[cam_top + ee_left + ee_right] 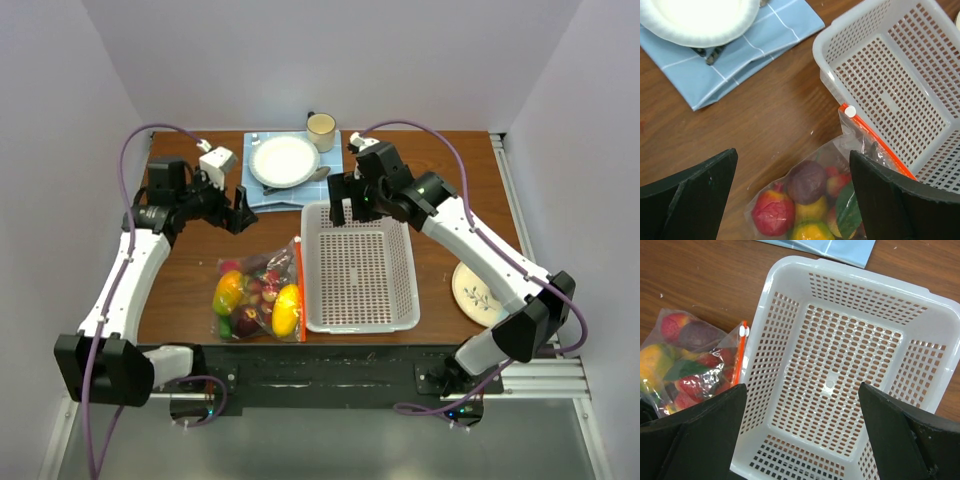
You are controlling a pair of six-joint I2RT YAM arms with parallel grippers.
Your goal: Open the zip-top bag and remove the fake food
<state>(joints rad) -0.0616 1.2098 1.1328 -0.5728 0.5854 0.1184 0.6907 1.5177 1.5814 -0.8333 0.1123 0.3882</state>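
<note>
The zip-top bag (pixel 258 297), fake food (pixel 286 308) enclosed, is located just ahead of the parted left gripper (pixel 242 212); the right gripper (pixel 350 212) is likewise parted.

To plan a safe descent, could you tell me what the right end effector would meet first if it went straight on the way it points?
Most likely the white basket: the open right end effector points at its perforated floor, though depth is unclear in the wrist view.

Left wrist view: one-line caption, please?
Open left fingers hover over the zip-top bag of fake food beside the white basket.
</note>
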